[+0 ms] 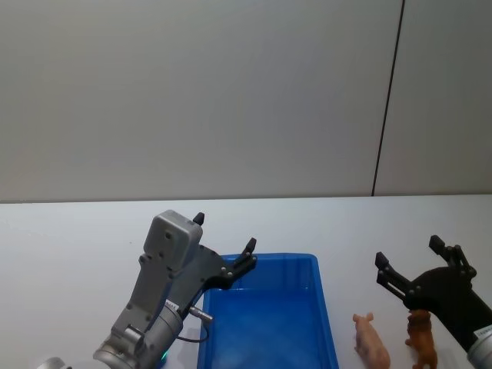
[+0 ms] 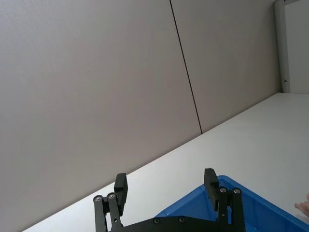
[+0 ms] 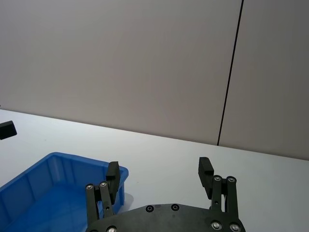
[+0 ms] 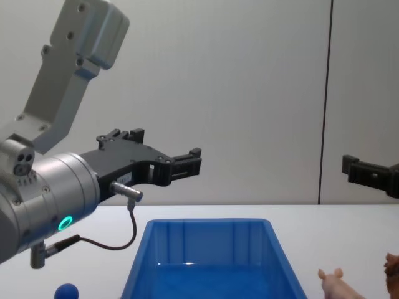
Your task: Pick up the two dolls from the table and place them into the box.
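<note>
Left pincer and right pincer hang released. Pink pig doll and reddish-brown doll lie outside blue plastic box.

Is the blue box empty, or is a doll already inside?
Empty where its floor shows: the pink doll and brown doll both stand on the table right of the box.
</note>
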`<action>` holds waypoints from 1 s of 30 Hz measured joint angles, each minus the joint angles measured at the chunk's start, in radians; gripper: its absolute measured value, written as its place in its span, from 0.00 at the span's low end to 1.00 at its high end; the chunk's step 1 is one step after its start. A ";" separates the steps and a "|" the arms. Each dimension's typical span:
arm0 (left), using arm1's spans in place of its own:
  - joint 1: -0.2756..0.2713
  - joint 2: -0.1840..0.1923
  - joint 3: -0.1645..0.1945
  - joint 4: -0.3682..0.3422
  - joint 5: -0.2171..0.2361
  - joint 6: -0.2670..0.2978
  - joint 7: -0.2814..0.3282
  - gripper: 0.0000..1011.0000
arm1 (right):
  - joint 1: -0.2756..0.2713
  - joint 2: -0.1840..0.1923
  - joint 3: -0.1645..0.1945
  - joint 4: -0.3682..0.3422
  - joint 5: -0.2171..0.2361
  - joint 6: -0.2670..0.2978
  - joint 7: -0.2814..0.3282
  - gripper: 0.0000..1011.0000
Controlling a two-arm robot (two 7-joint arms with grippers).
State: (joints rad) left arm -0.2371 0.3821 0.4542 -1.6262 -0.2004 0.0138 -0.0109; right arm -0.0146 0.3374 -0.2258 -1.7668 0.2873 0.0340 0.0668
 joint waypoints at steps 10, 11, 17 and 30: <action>0.000 0.000 0.000 0.000 0.000 0.000 0.000 0.99 | 0.000 0.000 0.000 0.000 0.000 0.000 0.000 0.99; 0.000 0.000 0.000 0.000 0.000 0.000 0.000 0.99 | 0.000 0.000 0.000 0.000 0.000 0.000 0.000 0.99; 0.000 0.000 0.000 0.000 0.000 0.000 0.000 0.99 | 0.000 0.000 0.000 0.000 0.000 0.000 0.000 0.99; 0.000 0.000 0.000 0.000 0.000 0.000 0.000 0.99 | 0.000 0.000 0.000 0.000 0.000 0.000 0.000 0.99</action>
State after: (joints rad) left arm -0.2371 0.3821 0.4542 -1.6262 -0.2004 0.0138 -0.0109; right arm -0.0147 0.3375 -0.2258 -1.7668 0.2873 0.0341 0.0668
